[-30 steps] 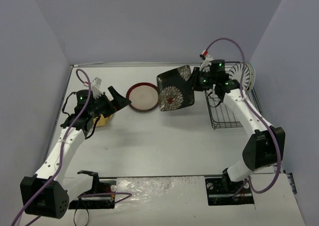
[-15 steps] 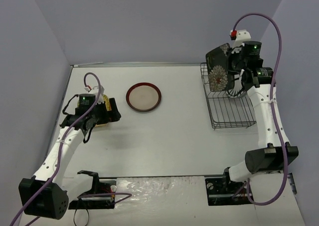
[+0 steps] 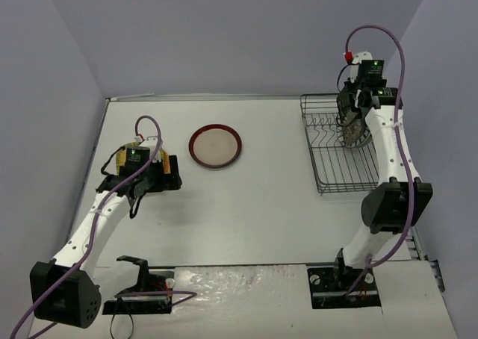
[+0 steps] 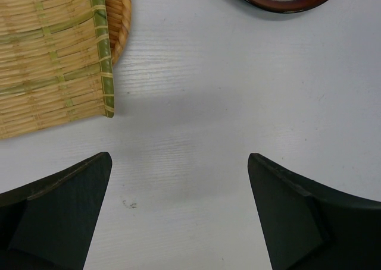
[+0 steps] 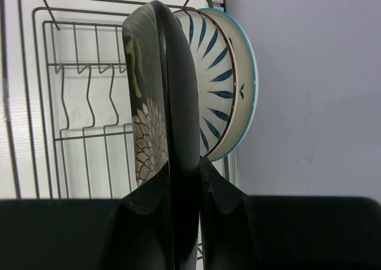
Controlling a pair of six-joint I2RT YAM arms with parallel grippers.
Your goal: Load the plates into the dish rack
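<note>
Right gripper (image 5: 184, 172): clamped narrow on the rim of the black floral plate (image 5: 149, 103), one finger on each face.
Black floral plate: standing on edge over the right end of the dish rack (image 3: 336, 160), its flowered face turned toward the open part of the rack. I cannot tell from here whether its lower edge sits between the wires.
Striped plate (image 5: 223, 79): white with dark stripes and a brown edge. It stands upright in the rack just behind the black plate, next to the side wall, and the two plates are very close, perhaps touching near the bottom.
Dish rack: a black wire basket at the far right of the table (image 3: 254, 219). Its rows of upright wires on the left of the black plate hold nothing.
Left gripper (image 4: 178, 158): spread wide with nothing between the fingers, low above bare tabletop at the left side.
Yellow woven plate (image 4: 47, 56): lying flat just beyond and to the left of the left gripper, and not touched by it.
Orange-brown plate (image 4: 122, 14): only a curved sliver shows, poking out from beneath the woven plate's right edge.
Red-rimmed plate (image 3: 215, 145): flat on the table between the two arms, toward the back, and well apart from the rack.
</note>
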